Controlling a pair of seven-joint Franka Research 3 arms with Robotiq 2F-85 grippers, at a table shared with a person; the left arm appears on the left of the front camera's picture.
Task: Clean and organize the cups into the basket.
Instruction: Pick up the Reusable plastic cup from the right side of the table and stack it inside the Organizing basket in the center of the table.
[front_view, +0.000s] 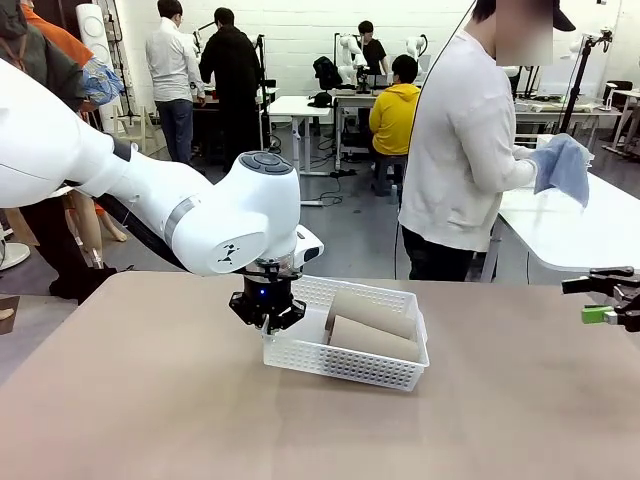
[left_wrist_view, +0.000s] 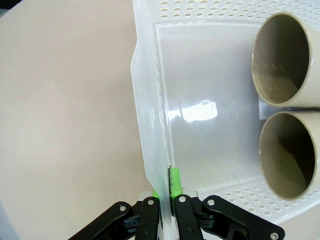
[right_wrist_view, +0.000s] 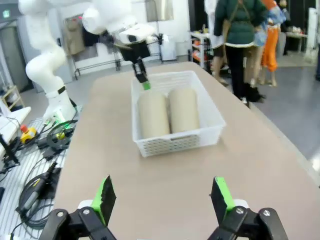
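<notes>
Front view: the basket (front_view: 340, 366) sits mid-tabletop (front_view: 150, 410), near the far edge. Two brown cups (front_view: 375, 338) lie side by side inside it. The left gripper (front_view: 267, 312) is pinched on the basket's left wall. The right gripper (front_view: 580, 300) hangs at the right edge.

Left wrist view: the fingers are pressed together on the wall, and both cup mouths face the camera.

Right wrist view: the right gripper's jaws are spread wide, well apart from the basket.

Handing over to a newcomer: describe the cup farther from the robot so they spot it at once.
On the table stands a white basket, the left gripper pinching its left wall. Two brown cups lie side by side inside; yours is the far cup, on the side of the person.
</notes>
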